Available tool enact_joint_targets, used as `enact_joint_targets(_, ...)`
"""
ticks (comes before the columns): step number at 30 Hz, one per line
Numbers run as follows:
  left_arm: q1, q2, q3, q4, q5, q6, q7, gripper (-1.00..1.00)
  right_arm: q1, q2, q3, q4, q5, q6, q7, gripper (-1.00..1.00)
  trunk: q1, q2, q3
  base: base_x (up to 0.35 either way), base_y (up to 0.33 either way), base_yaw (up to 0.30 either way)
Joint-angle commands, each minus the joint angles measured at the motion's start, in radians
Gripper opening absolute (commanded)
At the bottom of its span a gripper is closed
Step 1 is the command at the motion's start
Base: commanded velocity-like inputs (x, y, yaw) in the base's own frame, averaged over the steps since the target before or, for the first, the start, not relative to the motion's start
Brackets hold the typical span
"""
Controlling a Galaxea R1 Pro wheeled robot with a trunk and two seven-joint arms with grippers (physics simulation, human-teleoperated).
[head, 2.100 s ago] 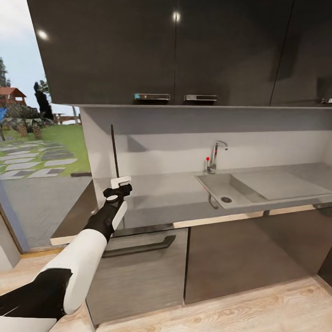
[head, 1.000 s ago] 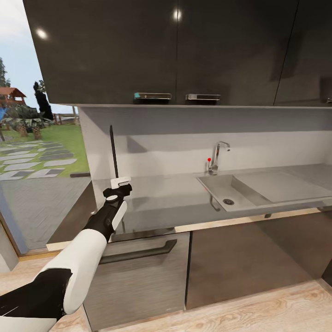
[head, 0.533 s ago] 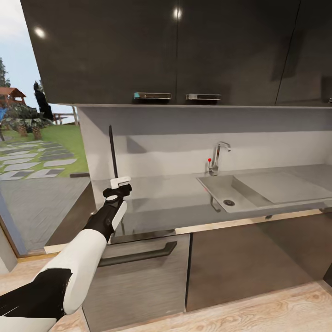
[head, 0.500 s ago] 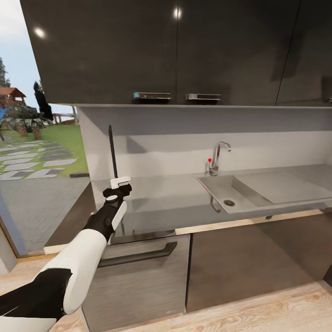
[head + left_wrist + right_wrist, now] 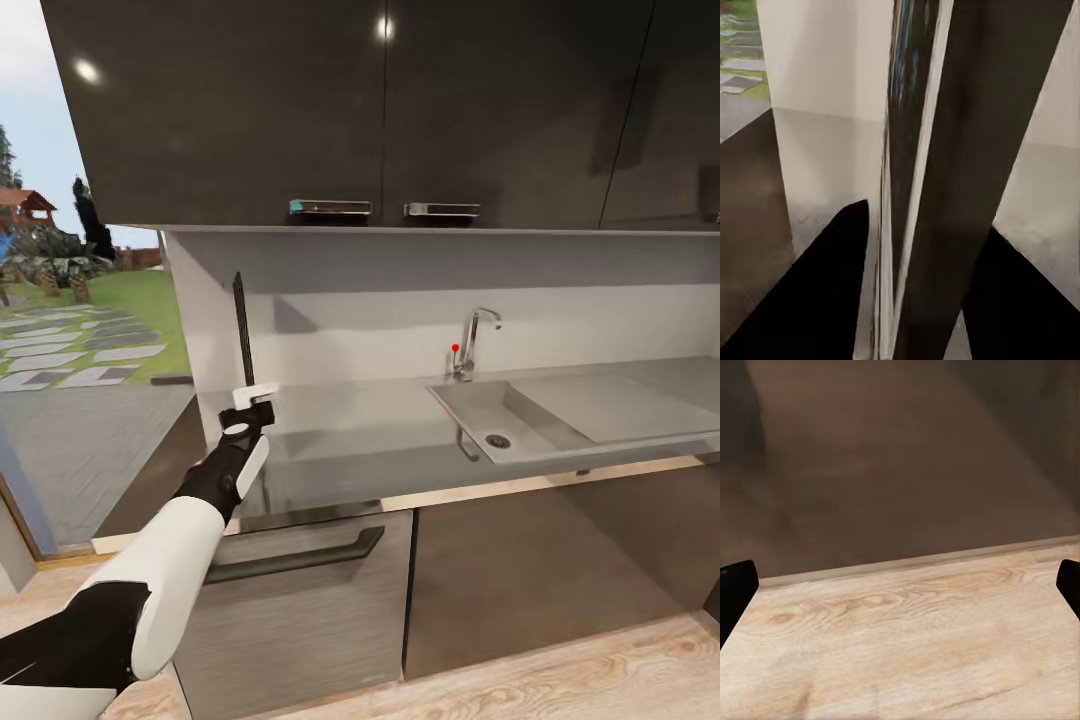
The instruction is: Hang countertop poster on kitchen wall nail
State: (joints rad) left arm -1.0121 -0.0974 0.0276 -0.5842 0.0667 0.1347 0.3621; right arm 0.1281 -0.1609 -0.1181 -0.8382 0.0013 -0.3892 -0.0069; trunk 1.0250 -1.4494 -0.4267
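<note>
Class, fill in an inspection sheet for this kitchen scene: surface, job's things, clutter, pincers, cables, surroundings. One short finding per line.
Surface: grey kitchen countertop with inset sink and chrome tap.
Job's things: poster held upright, seen edge-on as a thin dark strip; wall nails not seen.
Clutter: nothing seen.
Pincers: left pincer shut on the poster's lower edge; right pincer open over the wooden floor.
Cables: nothing seen.
Surroundings: dark upper cabinets, dark lower cabinets, garden at the left.

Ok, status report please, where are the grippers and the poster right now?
Left gripper shut on poster, held upright and edge-on over the countertop. Right gripper fingers spread open, aimed at the wood floor. Cabinets overhang above the poster.
</note>
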Motion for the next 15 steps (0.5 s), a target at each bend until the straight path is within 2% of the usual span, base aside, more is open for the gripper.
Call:
enact_joint_targets(1,0.0,0.001,0.002,-0.002,0.007,0.004,0.002,-1.0,0.0,0.0,0.0,-0.001,0.0,-0.002,-0.001,1.0,0.0,-0.001,-0.001,0.0,0.0,0.0)
enact_joint_targets(15,0.0,0.007,0.0,-0.008,0.008,0.005,0.002,-1.0,-0.001,0.0,0.0,-0.001,-0.002,-0.001,-0.001,1.0,0.0,-0.001,-0.001,0.0,0.0,0.0)
